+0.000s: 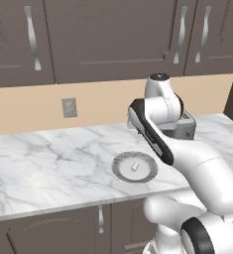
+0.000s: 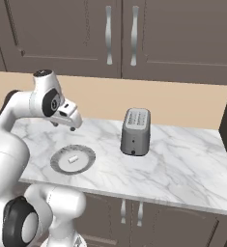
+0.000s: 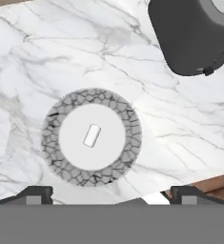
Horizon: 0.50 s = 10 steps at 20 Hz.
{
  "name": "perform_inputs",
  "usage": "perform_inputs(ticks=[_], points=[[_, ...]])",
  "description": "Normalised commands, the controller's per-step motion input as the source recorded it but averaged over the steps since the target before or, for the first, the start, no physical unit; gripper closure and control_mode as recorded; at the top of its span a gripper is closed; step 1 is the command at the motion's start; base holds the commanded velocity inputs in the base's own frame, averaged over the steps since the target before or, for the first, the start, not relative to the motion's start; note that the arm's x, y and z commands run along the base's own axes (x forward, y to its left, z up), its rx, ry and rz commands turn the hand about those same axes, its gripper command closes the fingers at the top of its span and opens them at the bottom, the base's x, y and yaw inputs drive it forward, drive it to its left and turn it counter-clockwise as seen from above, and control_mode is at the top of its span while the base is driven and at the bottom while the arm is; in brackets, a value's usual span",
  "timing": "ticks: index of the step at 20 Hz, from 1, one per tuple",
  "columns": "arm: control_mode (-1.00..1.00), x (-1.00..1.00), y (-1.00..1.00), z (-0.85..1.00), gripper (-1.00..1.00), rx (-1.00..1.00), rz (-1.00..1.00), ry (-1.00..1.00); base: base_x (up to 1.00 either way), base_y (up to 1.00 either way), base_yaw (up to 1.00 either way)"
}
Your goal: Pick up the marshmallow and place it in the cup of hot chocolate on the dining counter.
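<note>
The marshmallow (image 1: 135, 166) (image 2: 72, 158) (image 3: 91, 135) is a tiny white block lying on its side in the middle of a round grey-rimmed plate (image 1: 119, 168) (image 2: 57, 161) (image 3: 130, 138). The plate rests near the front edge of a marble counter (image 1: 48, 163) under dark wall cabinets. My gripper (image 2: 72, 126) (image 3: 112, 196) hangs well above the plate and points down at it. It is open, its fingertips (image 3: 35, 194) are wide apart, and nothing is between them. The cup of hot chocolate and the dining counter are out of view.
A grey toaster (image 1: 185, 124) (image 2: 135, 131) (image 3: 194, 33) stands on the counter to the right of the plate. Dark wall cabinets (image 2: 120, 34) hang above, and a wall outlet (image 1: 69, 107) sits on the beige backsplash. The counter's front edge (image 2: 115, 195) runs just before the plate.
</note>
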Motion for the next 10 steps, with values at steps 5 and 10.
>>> perform_inputs(ticks=[5, 10], points=[[-1.00, 0.14, 0.07, -0.77, -1.00, 0.00, -0.10, 0.02, 0.00, 0.00, 0.00], [-1.00, 0.26, 0.07, -0.74, -1.00, 0.02, -0.06, 0.03, 0.00, 0.00, 0.00]])
